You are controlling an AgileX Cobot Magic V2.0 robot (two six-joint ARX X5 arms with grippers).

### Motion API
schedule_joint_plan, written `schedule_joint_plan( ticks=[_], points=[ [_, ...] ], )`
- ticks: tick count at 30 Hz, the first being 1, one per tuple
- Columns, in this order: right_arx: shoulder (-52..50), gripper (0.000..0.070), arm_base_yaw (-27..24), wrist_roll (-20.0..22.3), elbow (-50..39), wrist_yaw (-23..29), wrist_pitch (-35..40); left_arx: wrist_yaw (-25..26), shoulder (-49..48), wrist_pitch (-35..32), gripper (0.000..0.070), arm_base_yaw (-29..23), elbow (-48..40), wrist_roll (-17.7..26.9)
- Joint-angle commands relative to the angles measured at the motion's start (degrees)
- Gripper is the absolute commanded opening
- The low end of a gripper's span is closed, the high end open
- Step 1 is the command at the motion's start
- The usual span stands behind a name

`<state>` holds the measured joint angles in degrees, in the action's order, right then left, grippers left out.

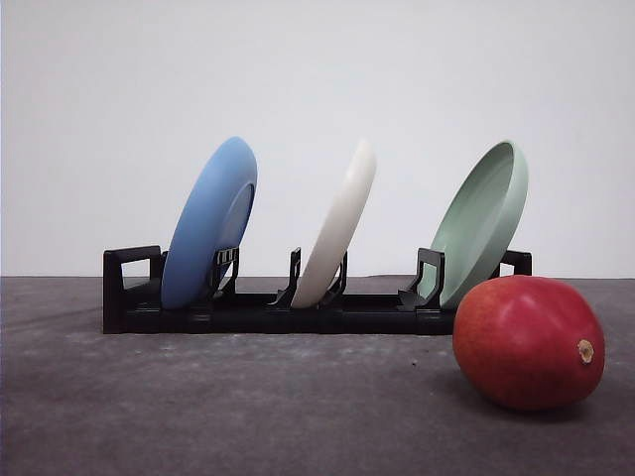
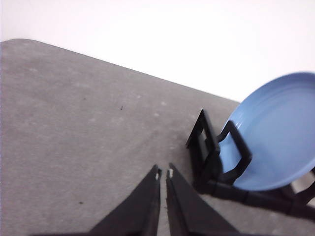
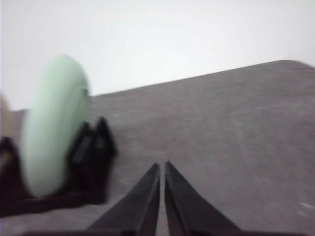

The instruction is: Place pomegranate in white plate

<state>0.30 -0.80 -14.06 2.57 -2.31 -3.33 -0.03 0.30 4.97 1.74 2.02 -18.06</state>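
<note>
A plain white wall stands behind a gray table (image 1: 198,416). On it sits a long black rack (image 1: 268,307) holding three plates on edge: a blue plate (image 1: 208,223), the white plate (image 1: 340,226) in the middle, and a green plate (image 1: 483,220). The pomegranate (image 1: 526,342) lies on the table in front of the green plate. The left gripper (image 2: 164,173) is pressed together near the blue plate. The right gripper (image 3: 162,167) looks pressed together too, though that picture is blurry.

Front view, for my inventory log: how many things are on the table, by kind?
Plates: 3, the blue plate, the white plate and the pale green plate, all on edge
Racks: 1, the black rack
Fruit: 1, the pomegranate
Total: 5
</note>
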Motion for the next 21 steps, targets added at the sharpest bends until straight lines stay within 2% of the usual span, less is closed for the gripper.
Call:
schedule_joint_plan(
  ticks=[1, 6, 11, 17, 21],
  points=[
    [0.0, 0.0007, 0.0, -2.6, 2.8, -1.7, 0.5, 0.1, 0.0, -0.7, 0.0, 0.0, 2.1, -4.1],
    [1.8, 0.0006, 0.0, -3.4, 11.1, -2.4, -8.4, 0.1, 0.1, 2.7, 0.0001, 0.0, 7.4, -5.3],
    [6.6, 0.0006, 0.0, -1.4, 20.2, -3.8, -18.1, 1.3, 1.9, 13.3, 0.0001, 0.0, 15.8, -4.8],
    [13.8, 0.0006, 0.0, 0.4, 27.2, -8.4, -24.7, 5.7, 7.7, 25.1, 0.0001, 0.0, 26.3, 0.2],
    [18.2, 0.0006, 0.0, 2.0, 29.0, -12.5, -26.4, 7.6, 13.8, 31.4, 0.0001, 0.0, 32.4, 4.6]
  ],
)
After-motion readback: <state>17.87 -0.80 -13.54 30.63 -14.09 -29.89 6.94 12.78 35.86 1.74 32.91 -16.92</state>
